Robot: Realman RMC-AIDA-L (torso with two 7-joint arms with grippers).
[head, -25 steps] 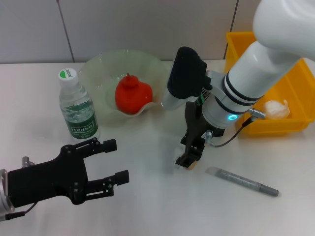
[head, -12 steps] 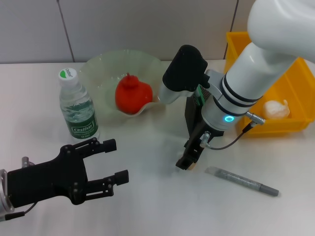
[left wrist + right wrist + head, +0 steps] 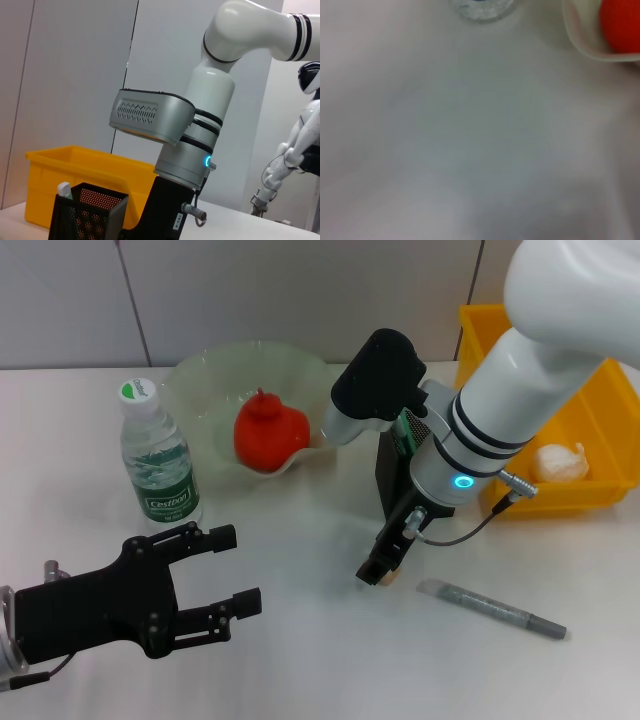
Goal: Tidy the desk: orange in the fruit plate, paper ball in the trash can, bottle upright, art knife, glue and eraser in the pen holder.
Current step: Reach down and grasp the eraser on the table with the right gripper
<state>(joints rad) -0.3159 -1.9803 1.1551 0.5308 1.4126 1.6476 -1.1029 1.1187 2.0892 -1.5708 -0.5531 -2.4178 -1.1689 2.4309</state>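
Right end effector point(image 3: 378, 568) low over the white worktop point(image 3: 300, 660), just in front of the black mesh pen holder point(image 3: 388, 472); whether its jaws are parted or grasping anything cannot be told. Left end effector point(image 3: 225, 570) released, fingers spread, hovering at the near left. Orange point(image 3: 270, 433) lies in the green fruit plate point(image 3: 210, 375). Bottle point(image 3: 157, 455) stands upright beside the plate. Paper ball point(image 3: 560, 462) in the yellow trash can point(image 3: 610, 420). Grey art knife point(image 3: 492, 608) flat on the worktop, near the right end effector.
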